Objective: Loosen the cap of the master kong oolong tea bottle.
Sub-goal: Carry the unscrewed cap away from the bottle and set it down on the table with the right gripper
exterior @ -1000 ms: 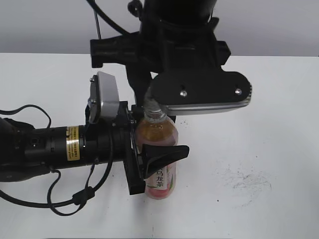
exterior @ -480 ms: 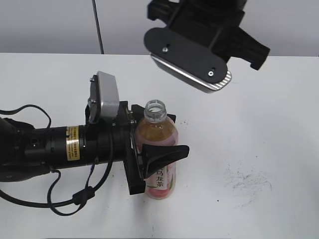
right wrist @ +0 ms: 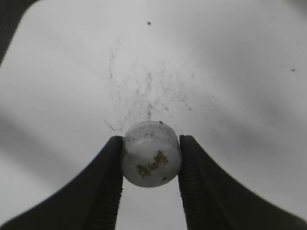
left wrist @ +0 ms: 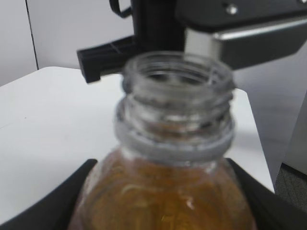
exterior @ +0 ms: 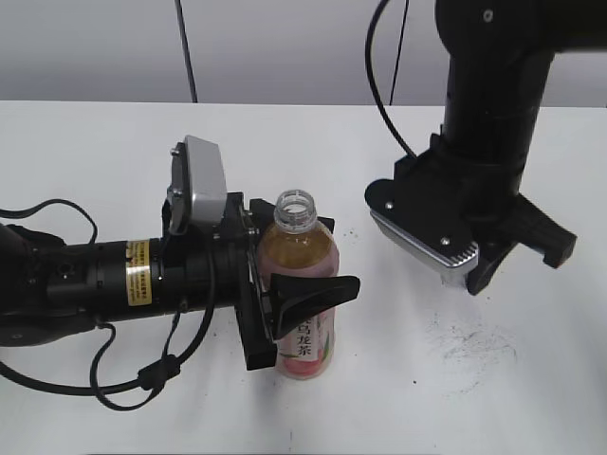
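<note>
The white table (exterior: 531,379) is carrying the master kong oolong tea bottle (exterior: 302,313), which is standing upright on it, uncapped, between the left claw (exterior: 285,294) fingers. Dark scuff marks (exterior: 469,346) are showing below the right claw (right wrist: 149,191).

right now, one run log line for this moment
bottle: open, gripped by left end effector | cap: off, in right end effector | over table

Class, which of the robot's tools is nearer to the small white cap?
Right. The right tool grips the cap between its fingers above the table. The left tool is clamped on the open tea bottle, apart from the cap.
</note>
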Controlling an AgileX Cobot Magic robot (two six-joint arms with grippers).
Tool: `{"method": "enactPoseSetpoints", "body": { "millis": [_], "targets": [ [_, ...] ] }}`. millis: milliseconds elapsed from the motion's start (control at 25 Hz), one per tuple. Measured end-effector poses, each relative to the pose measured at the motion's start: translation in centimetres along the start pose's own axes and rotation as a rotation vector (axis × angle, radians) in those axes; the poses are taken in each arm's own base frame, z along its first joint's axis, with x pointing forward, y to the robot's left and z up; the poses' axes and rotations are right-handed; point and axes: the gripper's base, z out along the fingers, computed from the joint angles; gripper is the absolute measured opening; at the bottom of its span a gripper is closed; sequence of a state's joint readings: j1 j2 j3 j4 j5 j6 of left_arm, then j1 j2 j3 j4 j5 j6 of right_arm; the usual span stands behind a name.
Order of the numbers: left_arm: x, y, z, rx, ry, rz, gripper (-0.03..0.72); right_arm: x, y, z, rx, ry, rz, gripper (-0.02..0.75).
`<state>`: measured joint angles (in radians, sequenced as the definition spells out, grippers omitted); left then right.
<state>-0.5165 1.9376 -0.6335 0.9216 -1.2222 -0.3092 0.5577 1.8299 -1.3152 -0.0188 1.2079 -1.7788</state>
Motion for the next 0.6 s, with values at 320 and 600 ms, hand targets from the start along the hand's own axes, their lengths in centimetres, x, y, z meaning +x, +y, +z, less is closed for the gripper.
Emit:
{"method": "enactPoseSetpoints", "body": {
  "millis": [320, 600],
  "targets": [
    [0.0, 0.0, 0.0, -0.004, -0.001, -0.002, 0.445, 0.9, -0.7, 5.7, -0.077, -0.096, 0.172, 0.269],
    [0.0, 0.0, 0.0, -0.004, -0.001, -0.003, 0.445, 1.5, -1.5, 9.0, -0.115, -0.058, 0.335, 0.271]
  ]
}}
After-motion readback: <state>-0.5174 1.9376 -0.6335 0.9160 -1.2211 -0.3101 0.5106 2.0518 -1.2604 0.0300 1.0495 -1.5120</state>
